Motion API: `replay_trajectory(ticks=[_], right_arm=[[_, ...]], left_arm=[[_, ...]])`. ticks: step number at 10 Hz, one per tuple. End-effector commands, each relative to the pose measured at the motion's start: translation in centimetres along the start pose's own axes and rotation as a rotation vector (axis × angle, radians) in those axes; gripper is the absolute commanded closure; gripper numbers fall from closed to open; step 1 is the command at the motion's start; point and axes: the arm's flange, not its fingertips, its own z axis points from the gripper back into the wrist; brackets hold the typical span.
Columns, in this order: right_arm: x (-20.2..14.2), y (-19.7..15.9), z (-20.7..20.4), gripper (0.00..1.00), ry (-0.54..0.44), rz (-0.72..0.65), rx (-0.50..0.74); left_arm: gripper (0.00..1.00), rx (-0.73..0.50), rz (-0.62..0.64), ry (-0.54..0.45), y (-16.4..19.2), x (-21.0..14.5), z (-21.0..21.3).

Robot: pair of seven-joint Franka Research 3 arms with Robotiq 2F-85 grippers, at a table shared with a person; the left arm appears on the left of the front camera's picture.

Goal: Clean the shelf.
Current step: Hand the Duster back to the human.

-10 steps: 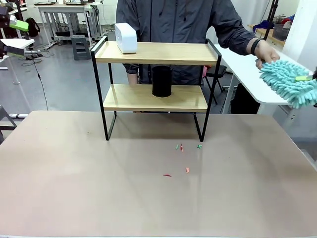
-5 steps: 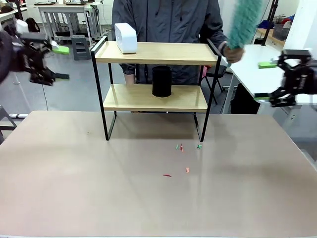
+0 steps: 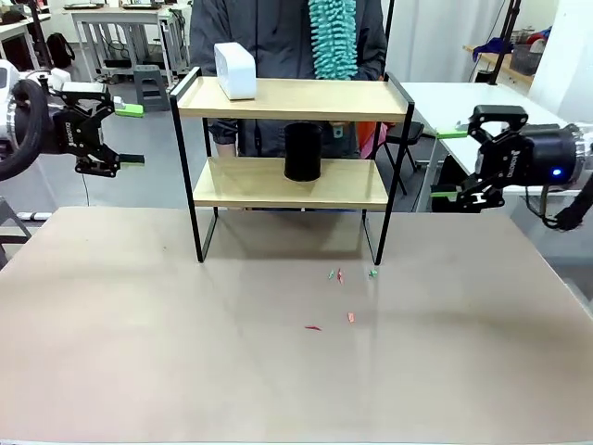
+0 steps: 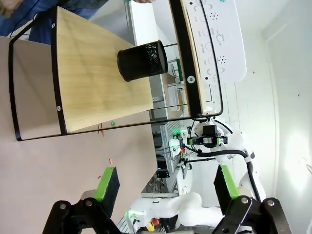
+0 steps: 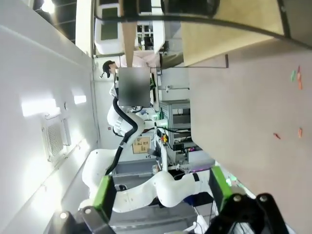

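Observation:
The shelf (image 3: 287, 98) stands mid-table, its two wooden boards in a black frame. A white box (image 3: 235, 69) sits on the top board and a black mesh cup (image 3: 302, 152) on the lower one. Behind it a person holds a teal fluffy duster (image 3: 332, 37) hanging just above the top board. My left gripper (image 3: 130, 134) hovers open to the left of the shelf, and my right gripper (image 3: 447, 163) hovers open to its right, both empty. The left wrist view shows the shelf (image 4: 97, 73) sideways with the cup (image 4: 141, 60), beyond my open gripper (image 4: 166, 183). My right gripper (image 5: 161, 187) is open too.
Small red and green scraps (image 3: 339, 275) lie on the beige table (image 3: 185, 352) in front of the shelf's right legs, with two more (image 3: 350, 317) nearer me. A white table (image 3: 463, 120) stands behind my right gripper.
The person's duster has swung from far right to above the top board. The right gripper moved left toward the shelf; the left gripper shifted slightly right.

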Motion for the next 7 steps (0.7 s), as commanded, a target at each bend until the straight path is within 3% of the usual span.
replay_trajectory(ticks=[1, 7], right_arm=[[-0.19, 0.48, 0.93, 0.00, -0.015, 0.011, 0.008], [-0.19, 0.48, 0.93, 0.00, -0.015, 0.011, 0.008]], left_arm=[[0.00, 0.004, -0.026, 0.001, -0.38, -0.22, 0.03], [0.00, 0.004, -0.026, 0.001, -0.38, -0.22, 0.03]])
